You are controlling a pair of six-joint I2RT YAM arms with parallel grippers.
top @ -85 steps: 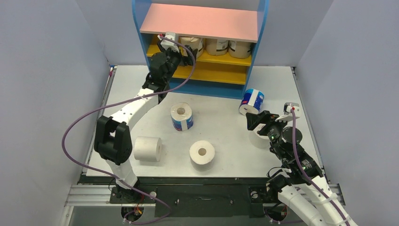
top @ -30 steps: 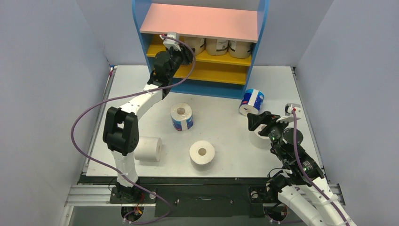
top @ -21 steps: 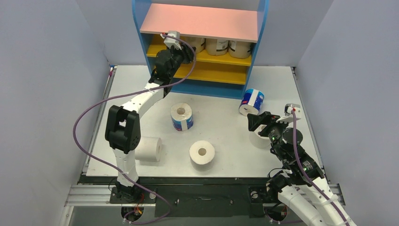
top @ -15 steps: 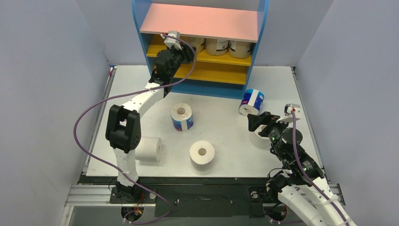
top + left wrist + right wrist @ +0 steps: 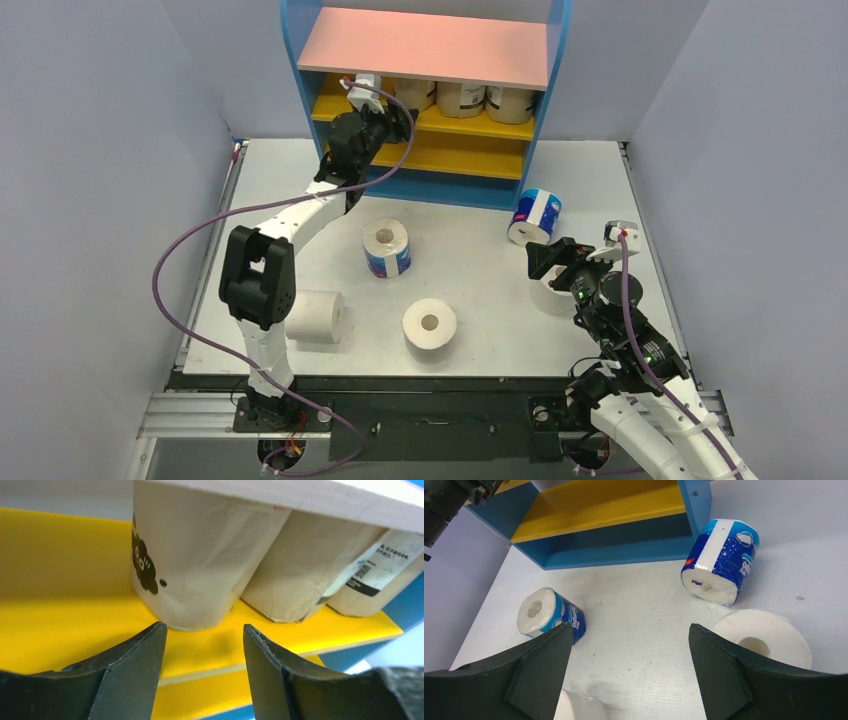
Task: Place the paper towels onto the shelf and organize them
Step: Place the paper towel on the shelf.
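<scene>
Two fingers of my left pincer (image 5: 204, 627) stand apart with nothing between them, their tips just short of the nearest tan-wrapped roll (image 5: 185, 565), one of three upright on the upper yellow board (image 5: 65, 615) of the shelf (image 5: 425, 45). My right pincer (image 5: 630, 630) gapes wide above the desk (image 5: 470, 280), where two blue-and-white rolls (image 5: 719, 560) and three white rolls (image 5: 430, 323) sit.
</scene>
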